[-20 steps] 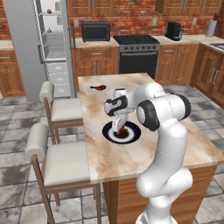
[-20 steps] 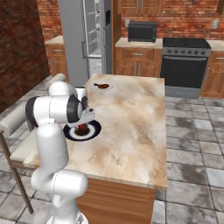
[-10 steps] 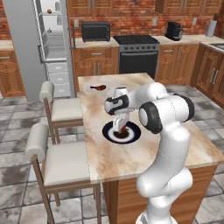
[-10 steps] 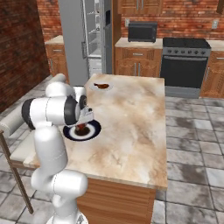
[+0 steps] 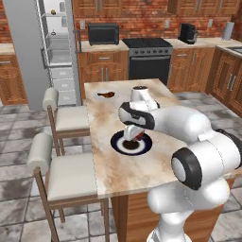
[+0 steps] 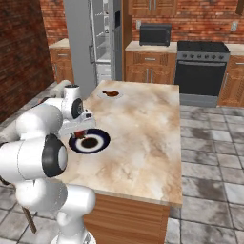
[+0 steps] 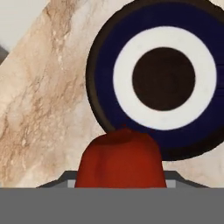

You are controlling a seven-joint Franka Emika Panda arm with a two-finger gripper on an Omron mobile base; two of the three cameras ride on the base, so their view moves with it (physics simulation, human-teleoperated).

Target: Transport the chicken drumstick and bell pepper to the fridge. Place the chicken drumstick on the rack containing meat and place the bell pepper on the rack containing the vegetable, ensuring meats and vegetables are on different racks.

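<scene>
My gripper [image 5: 133, 135] hangs fingers down over the dark blue and white plate [image 5: 142, 147] on the island, shut on the red bell pepper [image 7: 120, 159]. In the hand view the pepper sits close up between the fingers, and the plate [image 7: 103, 74] shows bare beneath it. The chicken drumstick [image 5: 107, 94] lies on the island's far left part, well beyond the gripper [image 6: 82, 134]; the right base view has it as the brown drumstick [image 6: 112, 94]. The grey fridge [image 5: 28, 52] stands open at the back left. Its pale shelves [image 5: 56, 34] hold small items too tiny to name.
Two cushioned stools [image 5: 71, 118] stand along the island's left side, between it and the fridge. A black stove [image 5: 149, 61] and a microwave [image 5: 103, 34] line the back counter. The marble island top [image 5: 111, 165] runs wide around the plate.
The jaws have closed in on the bell pepper over the plate. The arm has clearly moved, and the drumstick lies where it was.
</scene>
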